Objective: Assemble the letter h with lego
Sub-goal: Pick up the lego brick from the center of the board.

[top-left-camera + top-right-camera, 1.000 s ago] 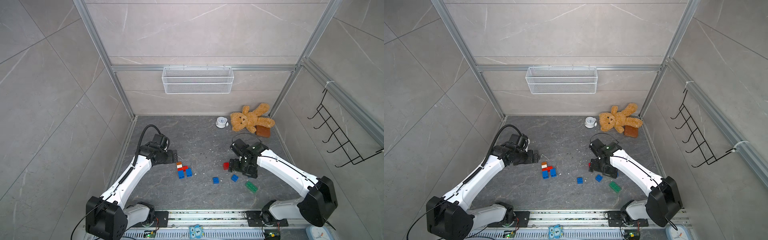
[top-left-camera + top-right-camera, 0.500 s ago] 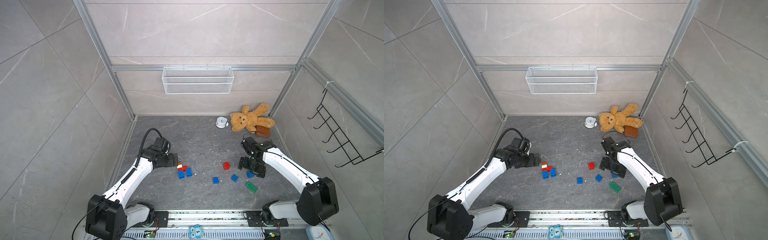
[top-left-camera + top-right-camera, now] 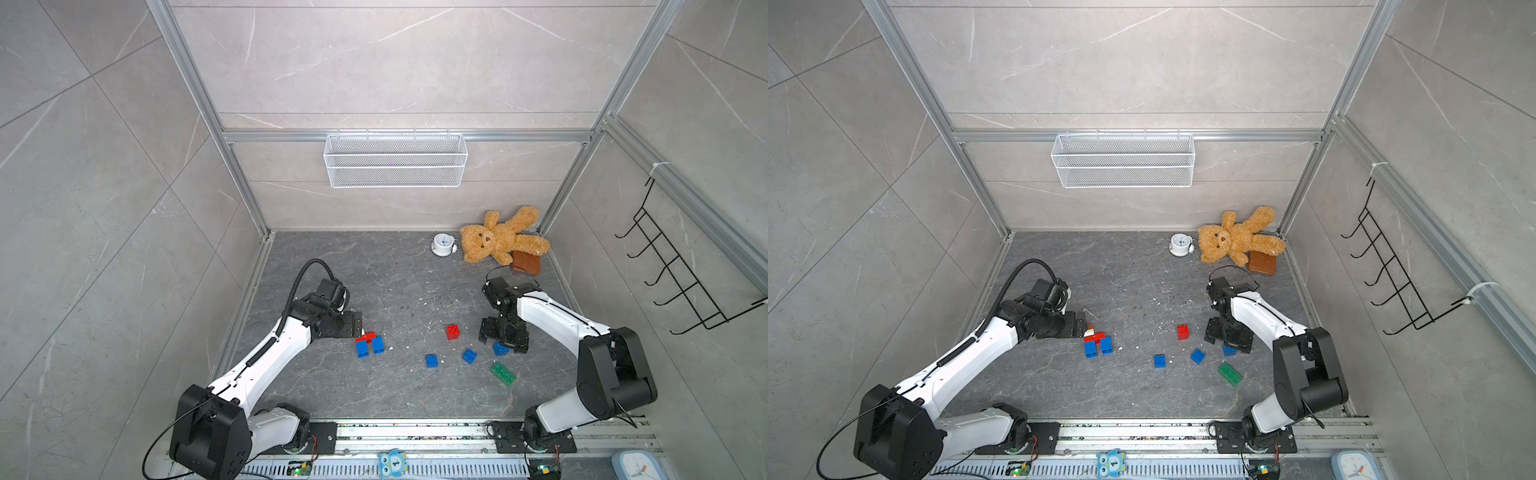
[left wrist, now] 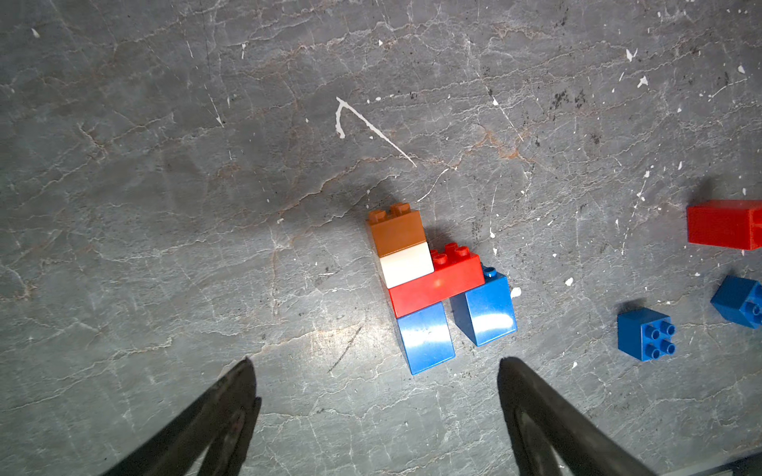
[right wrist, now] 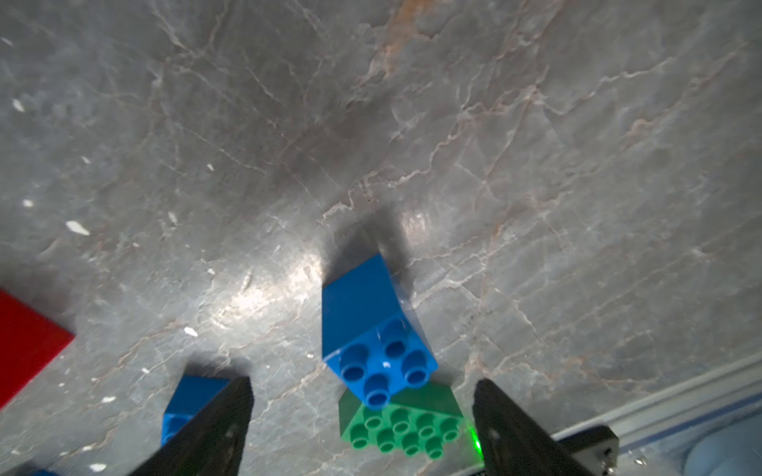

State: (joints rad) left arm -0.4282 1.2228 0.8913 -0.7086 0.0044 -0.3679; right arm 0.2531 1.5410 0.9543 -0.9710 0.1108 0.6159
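On the worktop (image 3: 395, 270), in both top views: joined brick cluster (image 3: 368, 341) just ahead of left gripper (image 3: 353, 326); loose red brick (image 3: 453, 331) mid-worktop; right gripper (image 3: 503, 337) over rightmost blue brick (image 3: 500, 348), two other blue bricks (image 3: 469, 355) and green brick (image 3: 503, 373) near. Far corner: teddy bear (image 3: 498, 241) and alarm clock (image 3: 443, 243).

Left wrist: fingers (image 4: 222, 408) spread wide, nothing between. Cluster lying flat beyond the tips: brown brick (image 4: 396, 230) on white brick (image 4: 406, 263), long red brick (image 4: 437, 286) across two blue legs (image 4: 426, 338).

Right wrist: fingers (image 5: 214, 420) spread, gripping nothing; rightmost blue brick between the tips, apart from both; green brick just beside it.
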